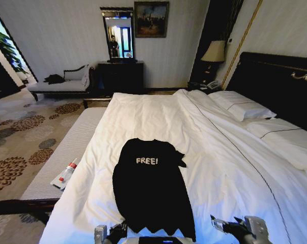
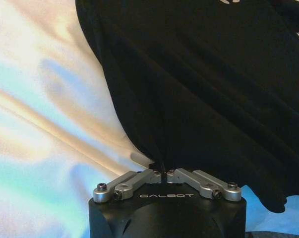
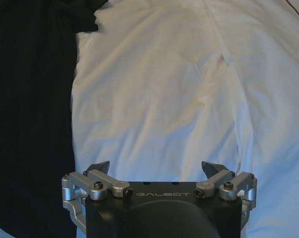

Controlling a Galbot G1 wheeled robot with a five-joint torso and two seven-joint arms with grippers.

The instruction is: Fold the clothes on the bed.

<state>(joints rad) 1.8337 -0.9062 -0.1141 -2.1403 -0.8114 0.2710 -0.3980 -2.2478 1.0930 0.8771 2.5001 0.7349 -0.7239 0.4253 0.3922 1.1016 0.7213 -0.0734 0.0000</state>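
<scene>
Fingers on the left gripper (image 2: 162,172) were pinched together on the near hem of the black T-shirt (image 1: 150,185); the right gripper (image 3: 158,171) had its fingers spread wide, holding nothing, over bare white duvet (image 3: 154,89) just beside the shirt's edge. Shirt lay on the bed (image 1: 229,152) near the foot, chest lettering up. One sleeve looked tucked inward (partial side fold, my read). Judged early: lengthwise folds incomplete, crosswise fold not yet made, only one hem corner secured.
</scene>
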